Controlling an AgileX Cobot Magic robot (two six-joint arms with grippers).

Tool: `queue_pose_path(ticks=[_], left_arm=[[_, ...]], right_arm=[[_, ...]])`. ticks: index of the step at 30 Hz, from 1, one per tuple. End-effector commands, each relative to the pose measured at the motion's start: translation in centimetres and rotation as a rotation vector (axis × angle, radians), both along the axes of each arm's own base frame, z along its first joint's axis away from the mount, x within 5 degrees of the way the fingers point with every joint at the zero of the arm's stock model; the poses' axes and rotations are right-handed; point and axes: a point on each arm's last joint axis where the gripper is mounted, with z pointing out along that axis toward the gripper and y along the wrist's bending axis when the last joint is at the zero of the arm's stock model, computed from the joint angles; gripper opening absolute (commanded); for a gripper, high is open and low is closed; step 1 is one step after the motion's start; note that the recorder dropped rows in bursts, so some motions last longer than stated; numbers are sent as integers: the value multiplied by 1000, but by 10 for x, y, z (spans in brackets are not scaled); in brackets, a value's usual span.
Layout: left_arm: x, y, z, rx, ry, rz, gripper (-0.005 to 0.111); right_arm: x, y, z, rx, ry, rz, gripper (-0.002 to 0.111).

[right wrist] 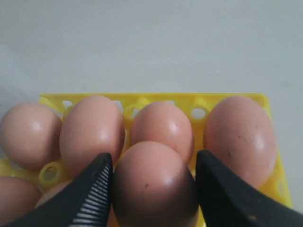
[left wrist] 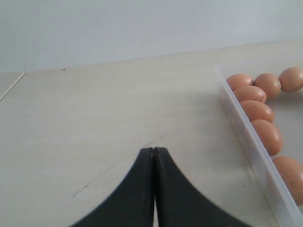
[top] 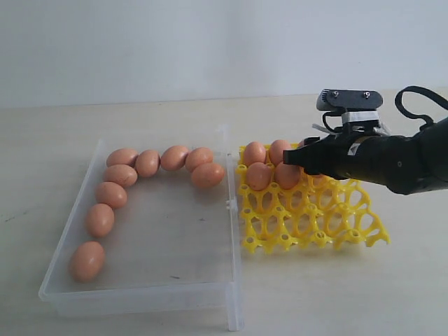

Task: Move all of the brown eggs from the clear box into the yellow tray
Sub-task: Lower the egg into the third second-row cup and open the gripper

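Several brown eggs (top: 112,194) lie in an arc along the back and left of the clear box (top: 140,295). More of them (top: 258,176) sit in the back cups of the yellow tray (top: 308,224). My right gripper (top: 302,157) hangs over the tray's back rows. In the right wrist view the gripper (right wrist: 154,156) is shut on one brown egg (right wrist: 154,187), both fingers against its sides, with other eggs (right wrist: 92,132) just beyond. My left gripper (left wrist: 154,149) is shut and empty above bare table, beside the box wall (left wrist: 246,137). It is out of the exterior view.
The clear box's hinged lid edge and clasp (top: 229,204) stand between box and tray. The tray's front rows (top: 294,234) hold no eggs. Pale tabletop (top: 336,294) surrounds both.
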Motion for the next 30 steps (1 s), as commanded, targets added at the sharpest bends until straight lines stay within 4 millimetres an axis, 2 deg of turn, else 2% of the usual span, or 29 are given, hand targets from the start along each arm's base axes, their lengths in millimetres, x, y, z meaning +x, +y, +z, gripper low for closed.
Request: queue_pose_path(ticks=[1,9,19,27,30], left_arm=[[0,0,3,-7,-23,1,0],[0,0,3,-7,-23,1,0],[0,0,3,-7,-23,1,0],[0,0,3,-7,-23,1,0],[0,0,3,-7,-23,1,0]], right_arm=[[3,1,2,-1,-20,8,0],[3,2,2,-13,-30,29,3],[4,2,5,-6,-62,27,42],[4,2,5,-6,-62,27,59],[4,2,5,-5,-62,25,61]])
